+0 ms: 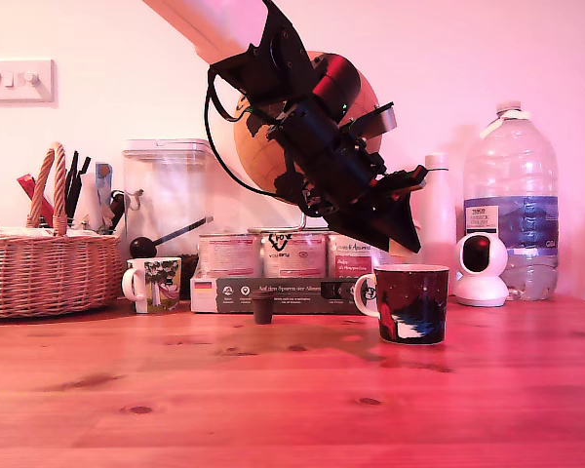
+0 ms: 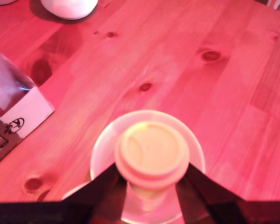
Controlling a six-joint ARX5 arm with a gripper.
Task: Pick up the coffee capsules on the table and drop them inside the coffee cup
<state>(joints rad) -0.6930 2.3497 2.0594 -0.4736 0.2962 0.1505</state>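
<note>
Pink-lit wooden desk (image 1: 292,400) is filling the foreground. The claw (image 1: 406,234) is hanging at twelve o'clock over the coffee cup (image 1: 411,304), its jaws pinching the cream-white capsule (image 2: 151,151) right above the cup's mouth. The dark brown capsule (image 1: 263,309) is standing on the desk at the cup's nine o'clock in the exterior view.

Cream-white capsule (image 2: 151,154): clamped between the two dark fingers of the gripper (image 2: 151,189), flat circular rim toward the wrist camera, suspended directly above the mouth of the coffee cup (image 2: 99,151).

Coffee cup (image 1: 411,304): dark mug with red, blue and white picture, pale rim, white handle toward the exterior view's left. It stands upright on the wooden table (image 1: 292,409).

Dark brown capsule (image 1: 262,309): upright on the table, well apart from the cup, on the exterior view's left.
</note>
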